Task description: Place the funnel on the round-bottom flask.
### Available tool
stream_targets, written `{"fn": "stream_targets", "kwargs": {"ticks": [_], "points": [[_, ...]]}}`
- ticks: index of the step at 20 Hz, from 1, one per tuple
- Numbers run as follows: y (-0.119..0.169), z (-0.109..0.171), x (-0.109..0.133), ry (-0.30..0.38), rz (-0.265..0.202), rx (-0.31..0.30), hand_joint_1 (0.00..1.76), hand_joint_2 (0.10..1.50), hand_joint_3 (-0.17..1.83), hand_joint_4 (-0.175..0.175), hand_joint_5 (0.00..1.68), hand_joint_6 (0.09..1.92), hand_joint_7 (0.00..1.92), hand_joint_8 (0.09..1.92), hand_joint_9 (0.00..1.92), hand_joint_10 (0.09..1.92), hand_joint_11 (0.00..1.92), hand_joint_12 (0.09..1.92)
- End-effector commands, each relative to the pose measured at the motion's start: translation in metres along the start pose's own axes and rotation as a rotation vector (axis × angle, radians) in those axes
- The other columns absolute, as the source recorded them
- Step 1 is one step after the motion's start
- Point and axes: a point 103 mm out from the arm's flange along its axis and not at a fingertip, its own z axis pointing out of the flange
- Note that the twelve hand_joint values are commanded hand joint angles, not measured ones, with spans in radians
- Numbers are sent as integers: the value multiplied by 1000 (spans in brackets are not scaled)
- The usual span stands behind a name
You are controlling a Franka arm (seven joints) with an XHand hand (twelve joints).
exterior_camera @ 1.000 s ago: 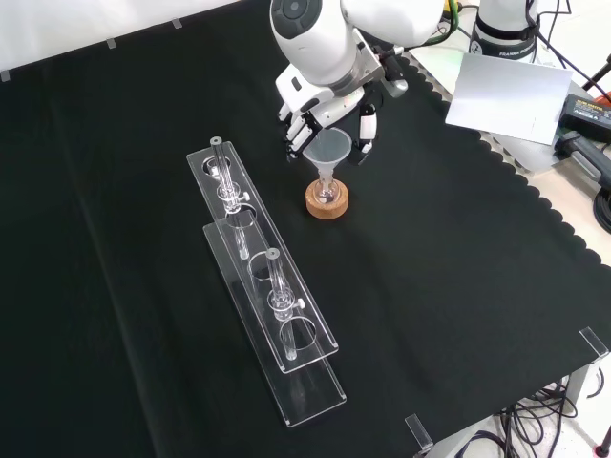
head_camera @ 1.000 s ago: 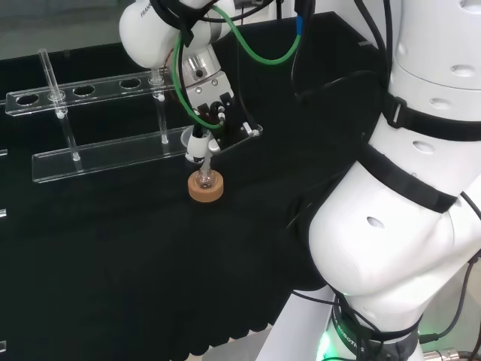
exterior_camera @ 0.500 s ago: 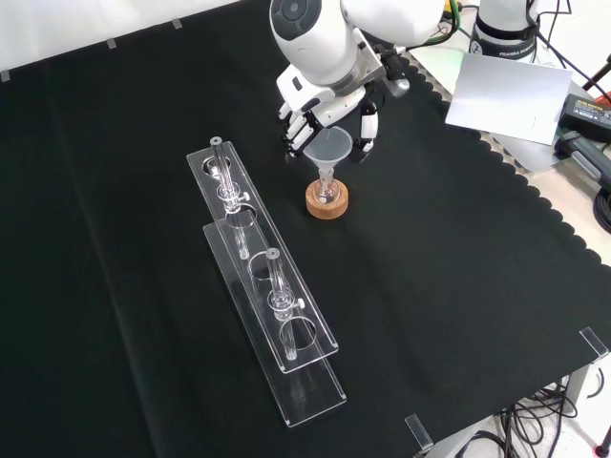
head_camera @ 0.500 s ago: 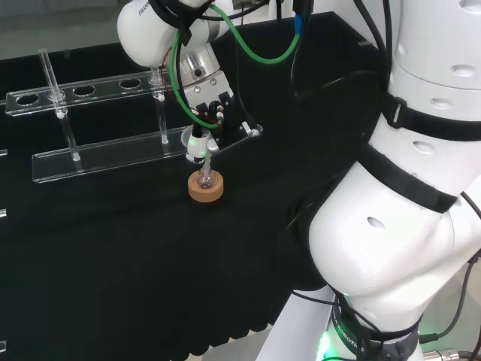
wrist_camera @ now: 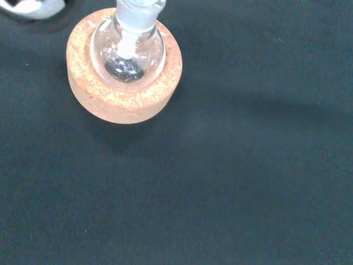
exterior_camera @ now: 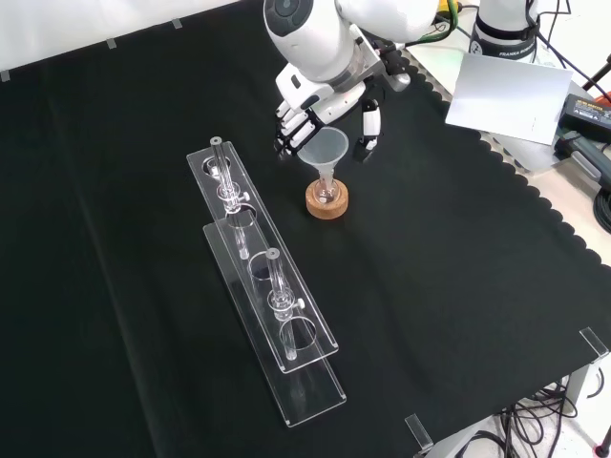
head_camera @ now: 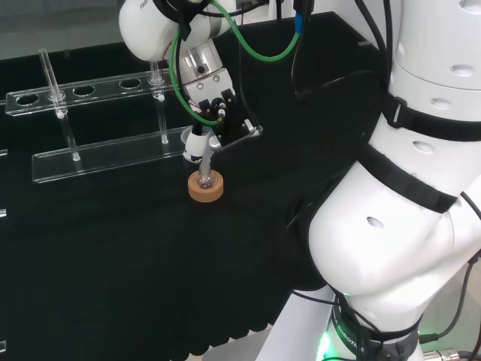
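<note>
Front view: funnel [exterior_camera: 326, 150] sits w/ stem down in neck of round-bottom flask [exterior_camera: 326, 193], which rests in cork ring [exterior_camera: 327, 202]. Cork ring = landmark for all below.

Hand [exterior_camera: 325, 107] hangs just above and behind the ring, fingers [exterior_camera: 287, 131] on one side of the funnel cone, thumb [exterior_camera: 368, 129] on the other. Fingers look spread and relaxed, apart from the cone rim, not pinching it; funnel appears to stand on its own. Judged: placement done or nearly so, release step.

Wrist view: flask bulb [wrist_camera: 128, 52] centred in ring, stem visible inside the neck.

Handling (judged): funnel clear, thin-walled, light, slippery; flask glass, fragile, top-heavy w/ funnel on. Take hold at cone rim, opposite sides, not the stem. Any sideways nudge could tip funnel or lift flask from ring.

Room: clear rack [exterior_camera: 263, 277] lies left of ring in front view, near but apart; its upper tube [exterior_camera: 221, 176] closest. Open black cloth [exterior_camera: 458, 267] right of and in front of ring. Cloth edge well apart. Straight up looks the safest exit.
</note>
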Motion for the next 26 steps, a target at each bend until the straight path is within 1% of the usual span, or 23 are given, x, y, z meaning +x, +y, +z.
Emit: {"fn": "stream_targets", "kwargs": {"ticks": [1, 4, 5, 7, 9, 10, 11, 14, 17, 22, 26], "points": [[-8, -3, -2, 22, -24, -43, 634, 585, 425, -31, 154, 87, 8, 606, 231, 779, 214, 1543], [-15, -10, -6, 30, -34, -132, 567, 602, 326, -29, 87, 87, 0, 365, 93, 829, 169, 1565], [-18, -14, -7, 33, -39, -153, 552, 609, 298, -29, 75, 87, 0, 318, 65, 844, 156, 1571], [-23, -21, -12, 41, -43, -172, 535, 616, 266, -29, 64, 87, 0, 290, 44, 856, 145, 1578], [-27, -28, -18, 45, -44, -191, 528, 626, 239, -29, 60, 87, 0, 337, 60, 848, 145, 1580], [-30, -32, -20, 39, -20, -196, 526, 631, 228, -29, 60, 87, 0, 368, 69, 842, 145, 1580], [-32, -34, -22, 40, -15, -205, 525, 636, 219, -29, 61, 87, 0, 400, 77, 836, 146, 1580], [-37, -41, -32, 58, -18, -224, 521, 646, 198, -31, 66, 87, 0, 474, 106, 821, 144, 1578], [-38, -46, -45, 75, -22, -225, 517, 654, 186, -32, 73, 87, 2, 529, 143, 809, 145, 1575], [-36, -53, -70, 113, -17, -239, 515, 670, 168, -37, 92, 87, 26, 625, 218, 775, 175, 1560], [-31, -58, -94, 164, -20, -267, 523, 686, 160, -39, 139, 87, 99, 660, 322, 725, 232, 1530]]}}
